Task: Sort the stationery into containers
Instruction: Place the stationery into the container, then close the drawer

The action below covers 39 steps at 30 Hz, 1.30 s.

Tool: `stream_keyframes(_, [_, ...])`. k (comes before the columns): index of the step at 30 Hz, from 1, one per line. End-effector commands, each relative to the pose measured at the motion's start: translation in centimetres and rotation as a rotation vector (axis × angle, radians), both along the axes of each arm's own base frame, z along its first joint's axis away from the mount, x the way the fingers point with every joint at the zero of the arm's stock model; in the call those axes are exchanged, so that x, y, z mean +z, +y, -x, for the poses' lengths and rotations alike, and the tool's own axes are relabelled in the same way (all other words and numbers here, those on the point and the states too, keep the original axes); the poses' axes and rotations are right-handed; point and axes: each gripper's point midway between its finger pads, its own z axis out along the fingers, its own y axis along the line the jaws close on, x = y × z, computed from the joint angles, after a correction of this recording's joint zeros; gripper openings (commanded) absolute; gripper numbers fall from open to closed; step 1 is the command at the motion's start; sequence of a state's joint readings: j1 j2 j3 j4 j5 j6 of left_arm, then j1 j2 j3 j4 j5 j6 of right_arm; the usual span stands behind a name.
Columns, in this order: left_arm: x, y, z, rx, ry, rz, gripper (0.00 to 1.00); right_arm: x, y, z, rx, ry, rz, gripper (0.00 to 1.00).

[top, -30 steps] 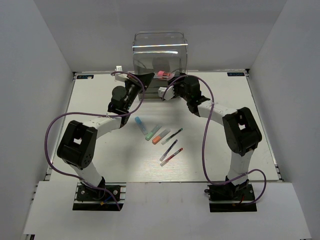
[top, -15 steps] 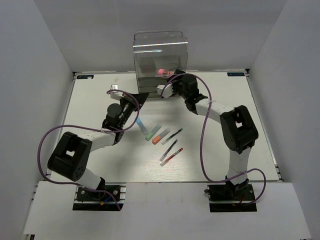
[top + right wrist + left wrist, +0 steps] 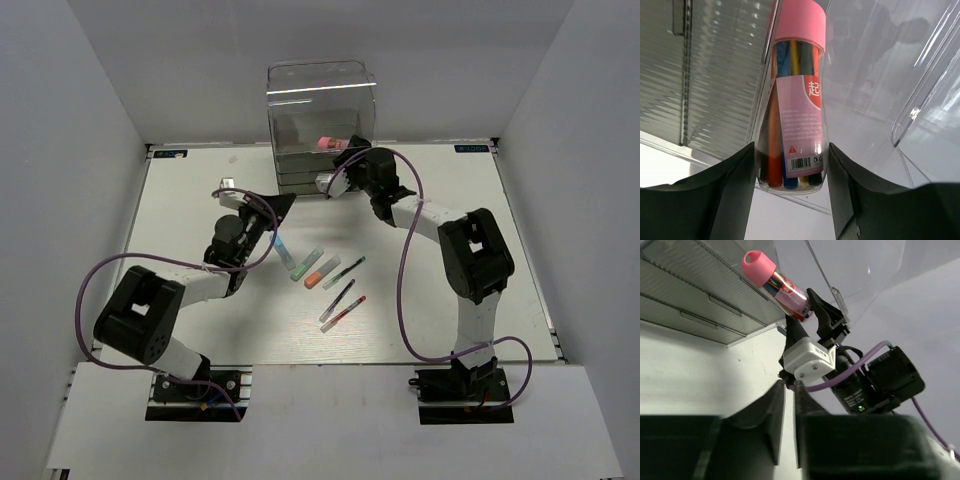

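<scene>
Between right jaws — pink-capped clear tube (image 3: 792,100)

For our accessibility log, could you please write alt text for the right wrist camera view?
The right gripper holds a clear, pink-capped tube of coloured pens between its dark fingers, cap pointing away. The clear cabinet's ribbed drawer fronts fill the left, its transparent top the right.

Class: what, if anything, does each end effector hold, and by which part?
Right end effector: the pink-capped pen tube, gripped at its bottom end, opposite the cap. Left end effector: nothing.
</scene>
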<state>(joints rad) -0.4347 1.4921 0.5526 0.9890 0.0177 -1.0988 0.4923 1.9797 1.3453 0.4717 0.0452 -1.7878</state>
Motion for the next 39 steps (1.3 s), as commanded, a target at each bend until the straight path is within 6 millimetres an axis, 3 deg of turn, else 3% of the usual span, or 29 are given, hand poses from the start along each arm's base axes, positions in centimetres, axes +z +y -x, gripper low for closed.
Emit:
stream_keyframes(1, [2.2,-0.6,-1.3,0.007,-0.05,0.031,0.29,4.7,0.6,-1.1,0.037,-0.15,0.017,0.27])
stream_keyframes(4, [3.7,-1.2,-3.0,0.016,-0.079,0.046,0.44,4.9,0.4,-1.2,0.036,-0.158,0.028,0.28])
stream_keyframes(7, [3.4,-1.4,-4.5,0.025,-0.069,0.041,0.5,4.9,0.3,-1.3,0.038,-0.166,0.046,0.34])
stream_keyframes(11, [5.0,-2.1,-6.0,0.025,-0.098,0.055,0.51,4.9,0.3,-1.6,0.06,-0.164,0.055,0.48])
stream_keyframes(15, [4.9,-2.4,-6.7,0.025,-0.095,0.053,0.53,4.7,0.6,-1.7,0.067,-0.168,0.054,0.61])
stream_keyframes(18, [4.3,-2.5,-6.8,0.025,-0.078,0.045,0.53,4.9,0.4,-1.7,0.07,-0.171,0.044,0.64])
stream_keyframes(20, [4.7,-2.5,-6.9,0.025,-0.087,0.049,0.53,4.8,0.4,-1.3,0.076,-0.168,0.034,0.7])
stream_keyframes(25, [5.4,-2.2,-7.4,0.034,-0.097,0.053,0.53,4.2,0.3,-0.5,0.088,-0.13,-0.001,0.72])
stream_keyframes(27, [5.1,-2.3,-7.3,0.026,-0.093,0.04,0.53,4.8,0.2,0.5,0.103,-0.119,-0.018,0.73])
stream_keyframes(28, [5.1,-2.3,-7.3,0.026,-0.093,0.04,0.53,3.2,0.3,1.2,0.118,-0.072,-0.024,0.73])
stream_keyframes(30, [5.1,-2.3,-7.3,0.026,-0.093,0.04,0.53,4.2,0.1,2.7,0.136,-0.033,-0.068,0.73])
stream_keyframes(32, [4.6,-2.3,-7.2,0.026,-0.083,0.036,0.53,2.4,0.1,5.1,0.182,0.079,-0.088,0.73])
stream_keyframes(33, [4.6,-2.3,-7.2,0.026,-0.083,0.036,0.53,3.3,-0.3,6.9,0.188,0.135,-0.112,0.73])
stream_keyframes(35, [3.4,-2.7,-6.4,0.007,-0.054,0.022,0.53,1.2,0.2,9.6,0.254,0.283,-0.159,0.71])
stream_keyframes(36, [3.2,-2.6,-6.1,0.006,-0.05,0.019,0.53,-3.0,-0.6,12.2,0.244,0.49,-0.119,0.66])
stream_keyframes(37, [2.5,-2.6,-5.9,-0.003,-0.038,0.013,0.53,-2.0,-0.4,14.2,0.286,0.525,-0.162,0.63])
stream_keyframes(39, [0.4,-2.8,-4.6,-0.025,0.023,0.011,0.53,-3.2,-1.0,16.5,0.235,0.673,-0.255,0.52])
